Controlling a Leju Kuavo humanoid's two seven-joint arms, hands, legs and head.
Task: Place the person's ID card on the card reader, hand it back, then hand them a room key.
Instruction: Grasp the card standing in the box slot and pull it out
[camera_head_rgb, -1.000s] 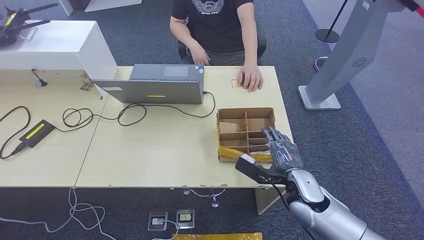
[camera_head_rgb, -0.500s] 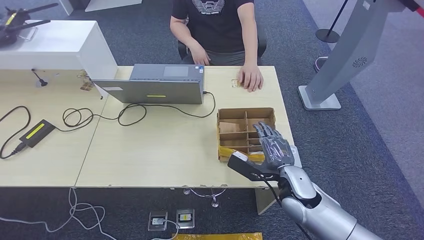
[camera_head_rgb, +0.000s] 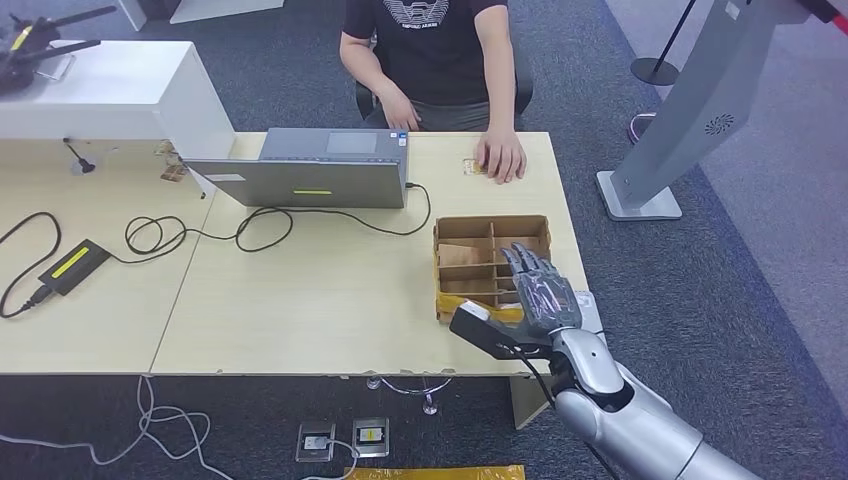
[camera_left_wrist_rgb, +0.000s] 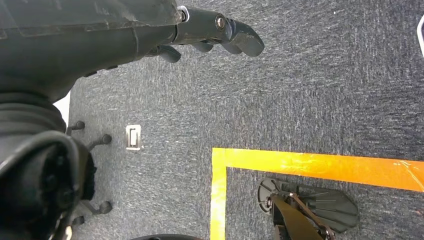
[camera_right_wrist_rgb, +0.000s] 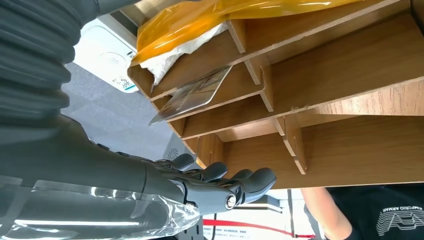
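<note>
Apparently the ID card (camera_head_rgb: 472, 166) lies at upper centre on the surface (camera_head_rgb: 330, 300), under the person's hand (camera_head_rgb: 501, 156), waiting for us. Our right hand (camera_head_rgb: 541, 296) hovers over the box (camera_head_rgb: 490, 268) at centre right, fingers (camera_head_rgb: 520, 262) spread and empty, likely placed to pick. One compartment holds a card (camera_right_wrist_rgb: 192, 93); yellow tape (camera_right_wrist_rgb: 225, 11) wraps another. Our left hand (camera_left_wrist_rgb: 200, 32) hangs over carpet, fingers loosely curled, empty.
</note>
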